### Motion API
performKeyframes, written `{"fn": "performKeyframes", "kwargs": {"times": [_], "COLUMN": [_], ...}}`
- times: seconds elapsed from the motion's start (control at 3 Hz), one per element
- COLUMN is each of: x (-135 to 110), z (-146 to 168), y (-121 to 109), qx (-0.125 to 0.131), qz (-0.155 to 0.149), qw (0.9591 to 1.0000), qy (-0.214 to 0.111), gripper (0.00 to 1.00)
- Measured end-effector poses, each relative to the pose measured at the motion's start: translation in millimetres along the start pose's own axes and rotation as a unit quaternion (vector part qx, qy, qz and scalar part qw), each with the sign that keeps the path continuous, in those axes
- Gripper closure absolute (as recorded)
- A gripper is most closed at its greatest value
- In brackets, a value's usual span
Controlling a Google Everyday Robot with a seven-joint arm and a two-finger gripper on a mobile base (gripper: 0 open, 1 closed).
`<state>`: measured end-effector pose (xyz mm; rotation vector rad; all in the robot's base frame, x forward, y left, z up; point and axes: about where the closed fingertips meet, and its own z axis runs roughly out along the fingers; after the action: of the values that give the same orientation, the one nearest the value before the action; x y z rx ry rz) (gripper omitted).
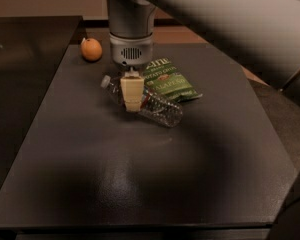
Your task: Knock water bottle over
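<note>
The water bottle [157, 110] is held on its side above the dark table [140, 184]. Its white cap [105, 81] points to the back left and its clear ribbed body runs to the front right. My gripper [132, 93] hangs from the grey wrist [131, 39] and is at the bottle's neck end, covering part of it. It grips the bottle. The bottle is in front of the green chip bag [169, 79].
An orange [91, 49] sits at the table's back left corner. The large pale arm link [230, 19] crosses the upper right of the view. A dark surface [25, 54] adjoins the table's left side.
</note>
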<state>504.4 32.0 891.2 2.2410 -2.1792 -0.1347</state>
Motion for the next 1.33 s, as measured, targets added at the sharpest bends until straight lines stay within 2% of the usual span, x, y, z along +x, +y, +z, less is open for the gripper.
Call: {"fn": "performKeyframes", "kwargs": {"times": [0.33,1.33], "x": [3.7,-13.1], "z": [12.8,11.0], "y": [-8.6,-23.9], "qx": [0.001,0.036], "qz": [0.004,0.002], "qw": [0.9997,0.9993], "qy": [0.023,-0.011], "gripper": [0.82,0.12]}}
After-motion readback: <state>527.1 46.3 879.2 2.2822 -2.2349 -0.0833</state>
